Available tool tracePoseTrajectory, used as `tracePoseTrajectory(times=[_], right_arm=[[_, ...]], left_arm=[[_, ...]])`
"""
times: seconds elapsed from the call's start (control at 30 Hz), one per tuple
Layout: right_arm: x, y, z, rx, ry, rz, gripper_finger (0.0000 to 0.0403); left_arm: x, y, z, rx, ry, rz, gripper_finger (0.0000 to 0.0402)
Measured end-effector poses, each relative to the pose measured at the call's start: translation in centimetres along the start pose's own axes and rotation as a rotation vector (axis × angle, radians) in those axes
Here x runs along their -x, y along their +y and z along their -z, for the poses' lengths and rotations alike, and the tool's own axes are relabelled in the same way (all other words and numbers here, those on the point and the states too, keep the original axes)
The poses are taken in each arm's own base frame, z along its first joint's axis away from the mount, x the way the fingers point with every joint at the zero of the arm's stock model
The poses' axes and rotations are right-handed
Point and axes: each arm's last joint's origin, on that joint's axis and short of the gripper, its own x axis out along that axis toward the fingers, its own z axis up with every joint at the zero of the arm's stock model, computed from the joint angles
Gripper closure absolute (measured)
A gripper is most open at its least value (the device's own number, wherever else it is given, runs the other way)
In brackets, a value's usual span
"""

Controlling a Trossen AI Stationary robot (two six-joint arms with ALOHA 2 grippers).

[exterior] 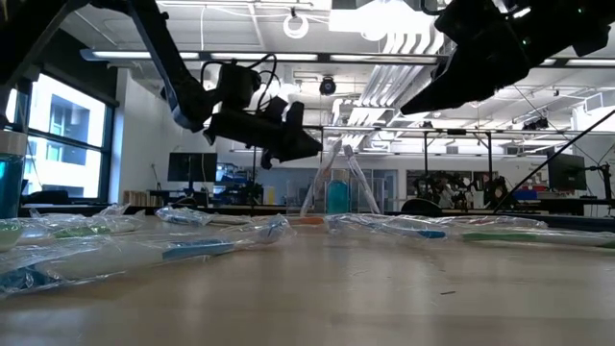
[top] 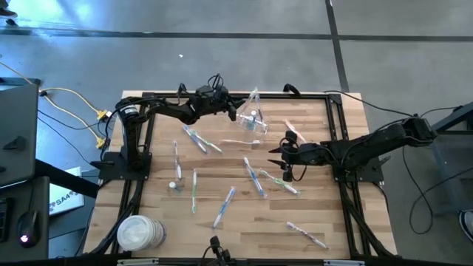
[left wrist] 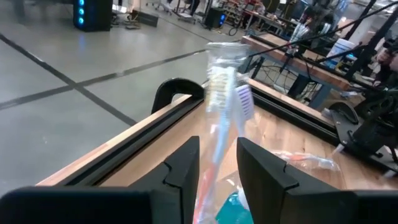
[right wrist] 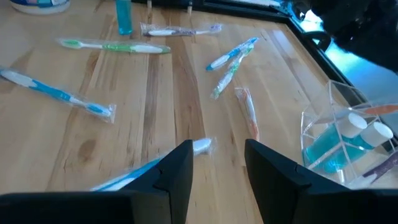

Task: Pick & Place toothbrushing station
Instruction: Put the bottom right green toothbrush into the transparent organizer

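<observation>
While over cup (top: 252, 117), left hand (top: 235, 111) — fingers parted.

My two arms are matte black and jointed, with black cables looped along them. Each gripper ends in two flat, blocky black fingers (left wrist: 183, 171) with angular tips.
</observation>
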Motion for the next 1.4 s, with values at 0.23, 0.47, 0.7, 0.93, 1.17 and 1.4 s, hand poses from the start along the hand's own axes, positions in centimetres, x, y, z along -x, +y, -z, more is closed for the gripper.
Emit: tracePoseTrajectory(times=[0.23,0.47,0.7,0.93,1.17,1.4], right_arm=[[0.0,0.0,0.3,-0.013,0.031,0.0,0.0265],[0.1,0.0,0.8,-0.051,0.084,0.017,0.0265],[1.3,-1.0,1.7,-0.154,0.162,0.226,0.0265],[1.3,-0.3,1.9,-0.242,0.214,0.02,0.0265],[1.6,0.8,2.1,-0.144,0.241,-0.105,0.0265],[1.3,2.2,2.4,-0.099,0.251,-0.171,0.0265]], left_arm=[[0.2,-1.4,-0.9,-0.133,-0.045,0.023,0.0294],[1.8,-5.0,-4.3,-0.299,-0.105,0.08,0.0294],[5.6,-9.6,-7.3,-0.459,-0.01,0.157,0.0294],[10.4,-13.0,-8.0,-0.477,0.198,0.246,0.0294],[12.9,-15.7,-7.5,-0.463,0.294,0.336,0.0294],[13.1,-16.9,-6.6,-0.473,0.334,0.382,0.0294]])
